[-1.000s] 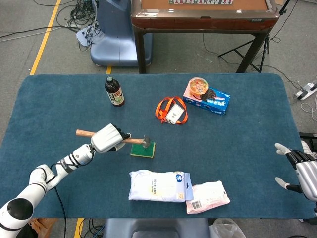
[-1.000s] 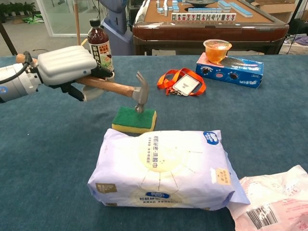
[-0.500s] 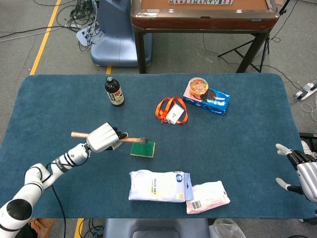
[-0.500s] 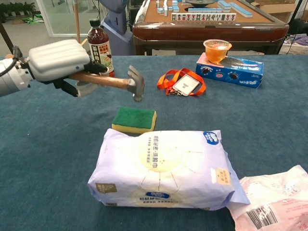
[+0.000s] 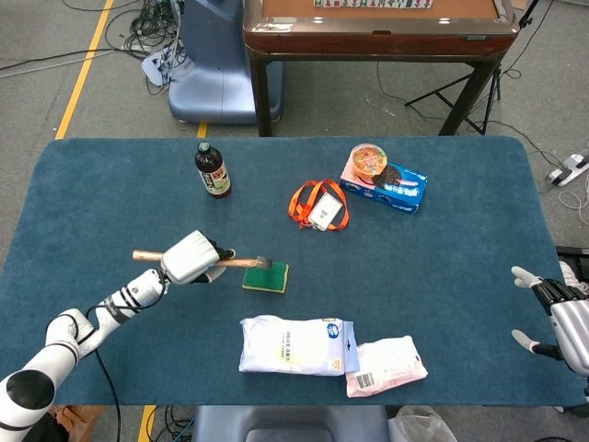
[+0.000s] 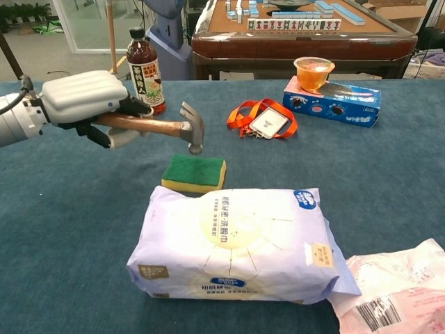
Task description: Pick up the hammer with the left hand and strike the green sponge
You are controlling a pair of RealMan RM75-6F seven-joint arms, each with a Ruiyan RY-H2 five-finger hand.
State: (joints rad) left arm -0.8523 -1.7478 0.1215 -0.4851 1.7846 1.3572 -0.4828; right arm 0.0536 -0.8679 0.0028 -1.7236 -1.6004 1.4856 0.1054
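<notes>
Above the worktop, the left hand is gripping the hammer by its handle (pickup done), its head hanging just over the green sponge; a downward strike is, seemingly, done.

Lab: floor cables, taped line

A grey floor with a yellow line and loose cables. Behind the blue tabletop stands a brown mahjong table.
</notes>
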